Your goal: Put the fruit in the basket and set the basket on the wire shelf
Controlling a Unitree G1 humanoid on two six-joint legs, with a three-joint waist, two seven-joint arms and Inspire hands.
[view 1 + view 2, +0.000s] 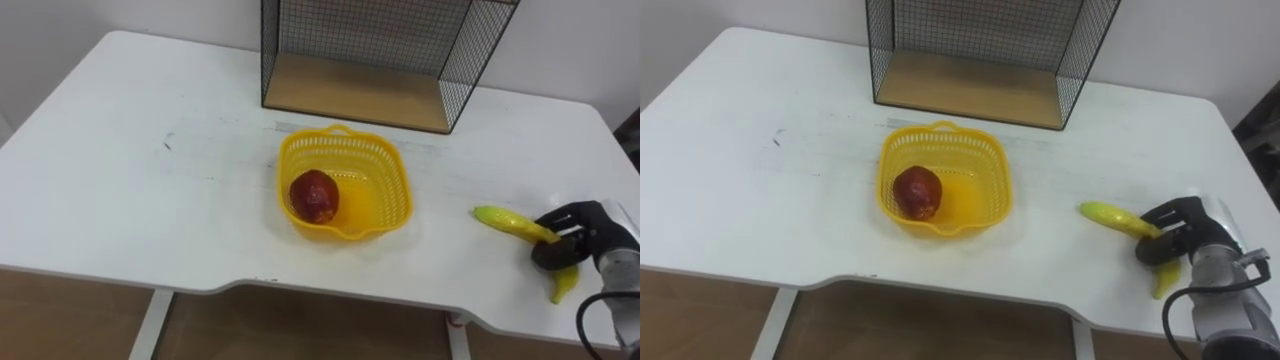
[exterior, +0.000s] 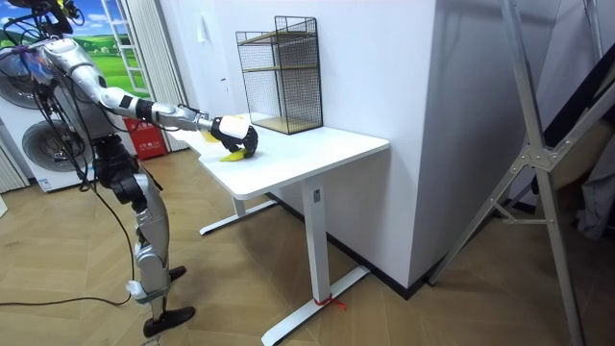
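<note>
Black fingers of the right robot hand [image 1: 572, 238] are curled round the middle of the banana [image 1: 508, 222], near the right edge of the white desk [image 1: 150, 200]. Well apart, mid-desk, the yellow basket [image 1: 398, 192] holds a red fruit [image 1: 314, 196], and the wire shelf [image 1: 360, 40] stands behind it. In the room view, the robot stands at the desk's long side on a wood floor [image 2: 384, 317], with a washing machine [image 2: 38, 144] behind it.

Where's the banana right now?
The banana is at the right front of the white table, to the right of the yellow basket, with the right hand curled around its middle.
</note>
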